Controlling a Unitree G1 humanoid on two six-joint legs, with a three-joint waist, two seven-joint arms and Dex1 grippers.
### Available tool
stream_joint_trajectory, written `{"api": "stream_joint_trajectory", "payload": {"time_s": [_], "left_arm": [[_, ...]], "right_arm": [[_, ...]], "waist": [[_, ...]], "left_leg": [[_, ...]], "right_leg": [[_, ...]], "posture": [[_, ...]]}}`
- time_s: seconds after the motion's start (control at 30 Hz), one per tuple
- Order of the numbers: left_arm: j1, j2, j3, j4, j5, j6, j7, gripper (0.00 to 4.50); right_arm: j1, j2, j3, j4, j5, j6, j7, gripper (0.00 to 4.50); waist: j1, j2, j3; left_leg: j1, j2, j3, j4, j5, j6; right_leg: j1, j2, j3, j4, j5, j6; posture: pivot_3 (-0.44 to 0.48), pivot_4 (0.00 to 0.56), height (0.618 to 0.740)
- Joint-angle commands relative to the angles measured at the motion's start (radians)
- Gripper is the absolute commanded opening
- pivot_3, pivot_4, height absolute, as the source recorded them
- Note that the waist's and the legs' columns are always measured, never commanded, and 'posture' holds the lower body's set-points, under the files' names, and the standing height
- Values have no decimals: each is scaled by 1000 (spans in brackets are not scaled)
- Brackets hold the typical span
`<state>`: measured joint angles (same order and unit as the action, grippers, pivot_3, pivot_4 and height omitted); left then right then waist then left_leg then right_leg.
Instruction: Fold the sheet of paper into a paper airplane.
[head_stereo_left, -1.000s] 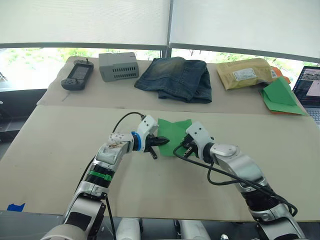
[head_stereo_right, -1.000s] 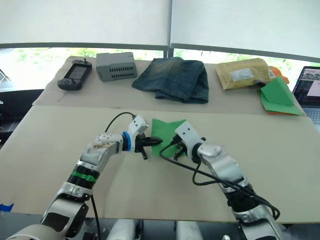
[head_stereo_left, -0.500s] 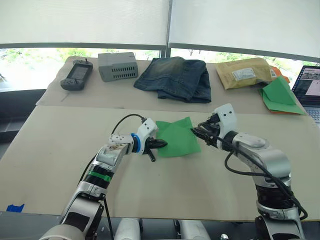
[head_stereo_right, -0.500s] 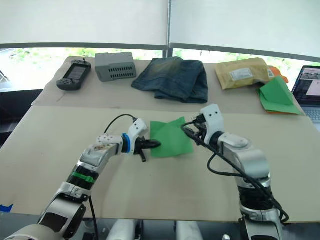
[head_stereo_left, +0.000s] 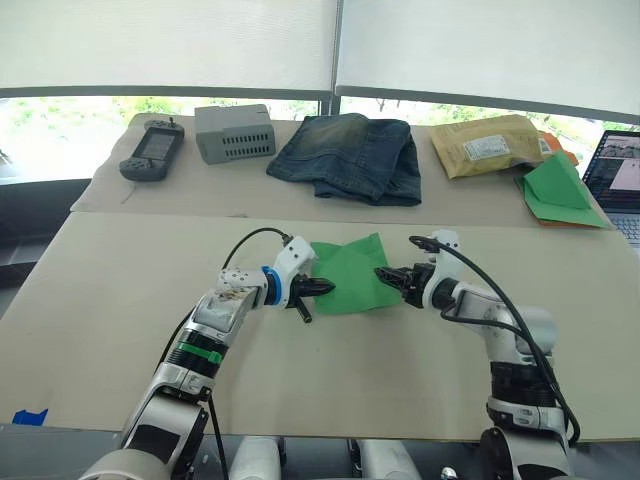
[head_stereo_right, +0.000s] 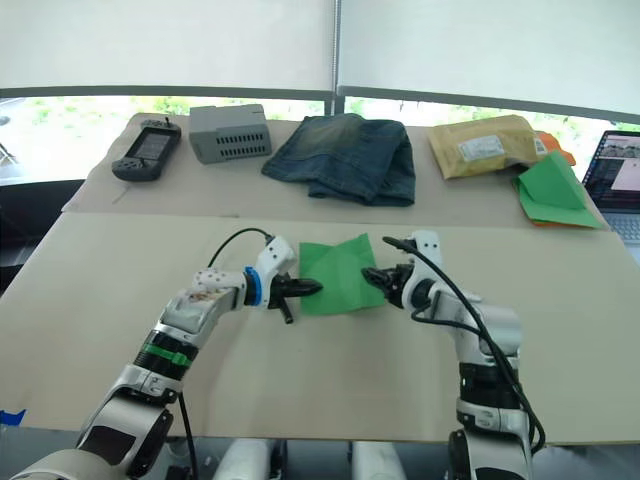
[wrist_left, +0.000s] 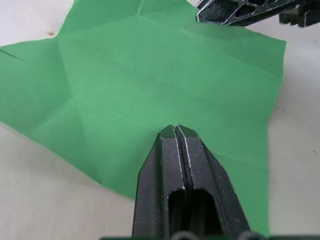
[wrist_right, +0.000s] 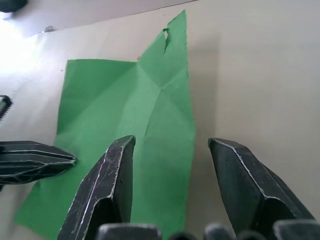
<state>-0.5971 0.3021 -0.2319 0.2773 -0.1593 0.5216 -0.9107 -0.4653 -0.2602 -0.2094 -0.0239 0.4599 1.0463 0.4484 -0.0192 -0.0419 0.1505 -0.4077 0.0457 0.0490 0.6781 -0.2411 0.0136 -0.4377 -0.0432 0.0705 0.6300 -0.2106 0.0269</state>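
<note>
The creased paper (head_stereo_left: 352, 274) lies flat mid-table (head_stereo_left: 120, 290) between my tools. My left tool (head_stereo_left: 322, 288), fingers pressed together, rests on its left edge; my right tool (head_stereo_left: 386, 274), fingers apart, straddles its right edge.

Head stereo pair looking down over table (head_stereo_left: 120, 300), wrist cameras close above shared green sheet (wrist_left: 150, 80)

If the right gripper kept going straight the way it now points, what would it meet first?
Most likely the sheet of paper: the open right gripper straddles its near edge. Beyond lies the left gripper, though depth is unclear.
</note>
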Motion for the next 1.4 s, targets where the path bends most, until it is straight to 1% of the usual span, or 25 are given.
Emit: {"api": "stream_joint_trajectory", "payload": {"time_s": [0.03, 0.17, 0.23, 0.3, 0.33, 0.5, 0.6, 0.73, 0.8, 0.93, 1.07, 1.17, 1.3, 1.37, 1.4], "left_arm": [[-2, -2, 11, -31, -9, -19, 7, 0], [0, 11, 25, -48, -19, -12, 4, 0], [2, 18, 44, -71, -41, -5, -6, 0], [22, 23, 80, -111, -93, -33, -50, 0], [29, 25, 92, -125, -111, -41, -62, 0], [92, 82, 134, -234, -186, -36, -123, 0], [136, 122, 122, -277, -192, -30, -142, 0], [173, 141, 72, -304, -159, -48, -142, 0], [193, 152, 12, -314, -102, -101, -143, 0], [217, 129, -33, -323, -60, -130, -93, 0], [225, 101, -56, -282, -32, -157, -56, 0], [239, 83, -69, -238, -11, -178, -35, 0], [246, 73, -79, -200, 8, -200, -23, 0], [244, 71, -83, -185, 17, -210, -21, 0], [244, 70, -82, -182, 18, -211, -22, 0]], "right_arm": [[-38, 3, -42, 25, 67, -6, 26, 2625], [-27, -9, -53, 31, 116, 34, 42, 1529], [-9, -8, -60, 13, 142, 67, 40, 771], [16, -9, -62, -20, 168, 96, 35, 108], [25, -9, -64, -33, 177, 105, 30, 46], [92, -2, -120, -131, 260, 204, -12, 46], [150, -7, -145, -206, 307, 274, -32, 46], [203, 3, -172, -287, 351, 344, -76, 46], [223, 30, -194, -329, 384, 385, -102, 46], [246, 68, -238, -387, 396, 425, -173, 46], [250, 97, -284, -423, 411, 462, -228, 46], [260, 112, -300, -447, 413, 483, -254, 46], [271, 122, -284, -475, 408, 497, -273, 46], [257, 147, -312, -483, 431, 510, -278, 46], [247, 154, -327, -486, 444, 516, -277, 318]], "waist": [[0, 0, 0], [0, 0, 0], [0, 0, 0], [0, 0, 0], [0, 0, 0], [0, 0, 0], [0, 0, 0], [2, 0, 0], [4, 0, 0], [2, 0, 0], [2, 0, 0], [1, 0, 0], [1, 1, 0], [1, 1, -1], [1, 1, -1]], "left_leg": [[0, 0, 0, 0, 0, 0], [0, 0, 0, 0, 0, 0], [0, 0, 0, 0, 0, 0], [-1, 0, 0, 0, 0, 0], [-1, 0, 0, 0, 0, 0], [0, 1, 0, 0, 0, 0], [0, 1, 0, 0, 0, 0], [0, 1, 0, 0, 0, 0], [0, 1, 0, 0, 0, 0], [0, 1, 0, -1, 0, 0], [0, 1, 0, 0, 0, 0], [0, 1, 0, 0, 0, 0], [0, 1, 0, 0, 0, 0], [1, 1, 0, 0, 0, 0], [1, 1, 0, 0, 0, 0]], "right_leg": [[0, 0, 0, 0, 0, 0], [0, 0, 0, 0, 0, 0], [0, 0, 0, 0, 0, 0], [0, 0, 0, 0, 0, 0], [0, 0, 0, 0, 0, 0], [0, 0, 0, 0, 0, 0], [0, 0, 0, 0, 0, 0], [0, 0, 0, 0, 0, 0], [0, 0, 0, 0, 0, 0], [0, 0, 0, 0, 0, 0], [0, 0, 0, 0, -1, 1], [0, 0, 0, 0, -1, 1], [0, 0, 0, -1, -1, 1], [1, 0, 0, 0, -1, 2], [1, 0, 0, 0, -3, 4]], "posture": [[0, 150, 734], [0, 150, 734], [0, 150, 734], [0, 150, 734], [0, 150, 734], [0, 150, 734], [0, 150, 734], [0, 150, 734], [0, 150, 734], [0, 150, 734], [0, 150, 734], [0, 150, 734], [0, 150, 734], [0, 150, 734], [0, 150, 734]]}}
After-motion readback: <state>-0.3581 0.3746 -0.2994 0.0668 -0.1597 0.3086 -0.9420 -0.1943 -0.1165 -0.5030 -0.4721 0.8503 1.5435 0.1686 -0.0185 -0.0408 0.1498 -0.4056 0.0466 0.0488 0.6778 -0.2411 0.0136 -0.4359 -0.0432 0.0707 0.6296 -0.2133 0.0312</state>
